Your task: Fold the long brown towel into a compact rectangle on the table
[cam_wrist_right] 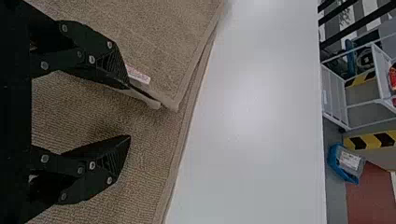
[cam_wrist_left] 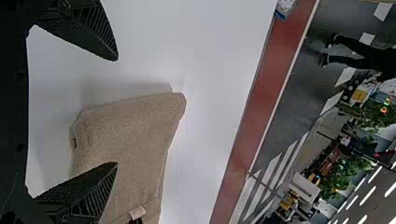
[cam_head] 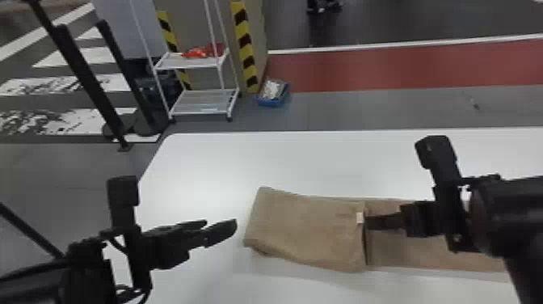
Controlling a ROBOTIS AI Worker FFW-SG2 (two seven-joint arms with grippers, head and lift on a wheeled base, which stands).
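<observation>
The brown towel [cam_head: 307, 230] lies on the white table with its left part folded over, the folded edge with a small white tag facing right; a single strip continues to the right. My left gripper [cam_head: 220, 230] is left of the towel's folded end. In the left wrist view, the left gripper [cam_wrist_left: 116, 112] stands open, one finger over the towel [cam_wrist_left: 135, 135]. My right gripper [cam_head: 369, 222] is at the tagged edge. The right wrist view has the right gripper [cam_wrist_right: 128, 112] open above the lower layer of the towel [cam_wrist_right: 154, 140], one finger against the flap's edge beside the tag.
The white table [cam_head: 210, 157] extends behind the towel, and its left edge runs near my left arm. Beyond it on the floor stand a white shelf cart [cam_head: 202, 109], a blue bin [cam_head: 274, 99] and striped posts.
</observation>
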